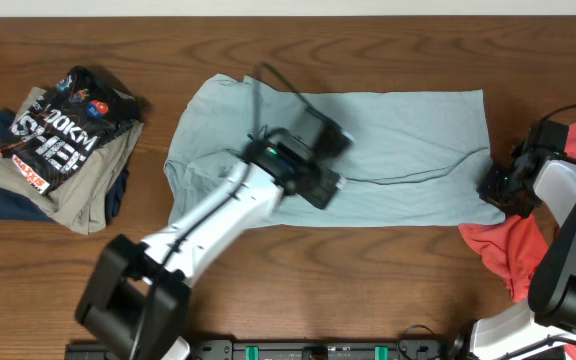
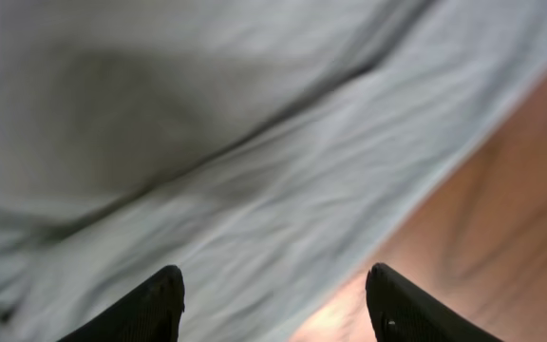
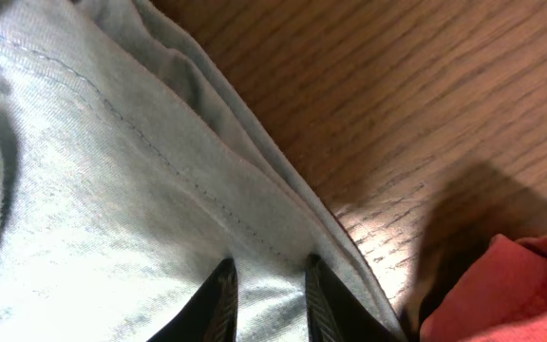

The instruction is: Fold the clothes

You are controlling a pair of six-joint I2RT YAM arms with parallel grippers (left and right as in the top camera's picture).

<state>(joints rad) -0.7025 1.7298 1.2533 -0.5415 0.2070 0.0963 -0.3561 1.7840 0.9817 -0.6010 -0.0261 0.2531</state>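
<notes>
Shirt: the pale blue-grey T-shirt (image 1: 398, 150) lies flat mid-table, spread left to right. Its sleeves are at the left end, its hem is at the right, and a long crease runs across it.
Red garment: a crumpled heap (image 1: 508, 250) at the near right, just beside the shirt's near right corner.
Left gripper: it (image 2: 273, 280) hangs over the shirt's near edge, fingers wide apart with nothing between them.
Right gripper: it (image 3: 266, 285) is at the shirt's near right corner, fingers narrow over the hem. Whether they pinch cloth cannot be told.
Progress: early, by the look of it. The shirt seems folded lengthwise into a long strip, and the red garment still awaits folding.
Stack: folded clothes (image 1: 58, 150) sit at the far left of the table (image 1: 368, 280), well apart.
</notes>
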